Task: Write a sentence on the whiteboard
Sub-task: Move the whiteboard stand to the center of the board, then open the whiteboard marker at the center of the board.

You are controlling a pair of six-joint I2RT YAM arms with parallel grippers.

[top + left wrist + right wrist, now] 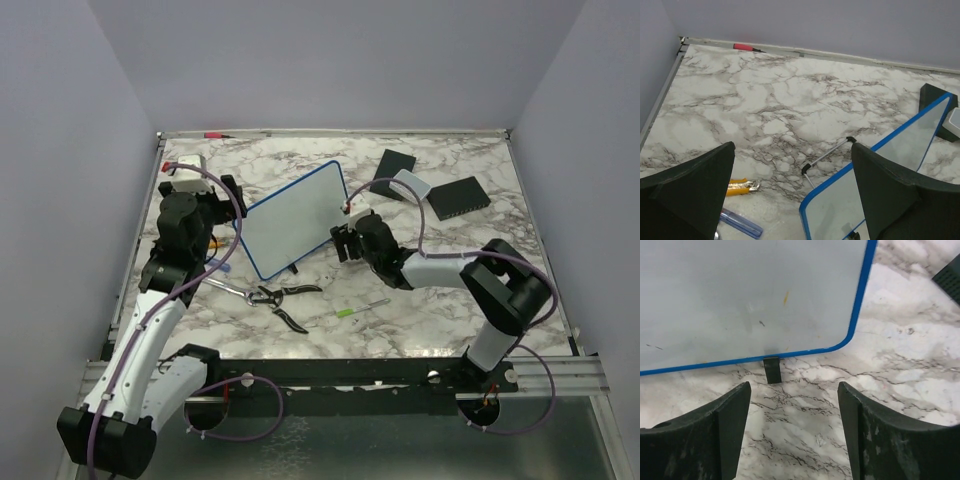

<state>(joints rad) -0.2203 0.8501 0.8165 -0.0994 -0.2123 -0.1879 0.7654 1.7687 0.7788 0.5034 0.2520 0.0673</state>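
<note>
While my right gripper [793,390] stands open and empty, jaws apart over the table [900,365], I judge the writing not yet begun: the whiteboard [740,295] shows no words, only faint smudges. It stands propped on its small foot [772,369] just ahead of the right fingertips, with its lower blue edge nearest them. My left gripper [793,147] is spread wide and holds nothing, the board's rounded corner just beside one finger. Next I need a pen; what looks like a green marker [350,312] lies near the pliers [280,297], apart from both grippers.
</note>
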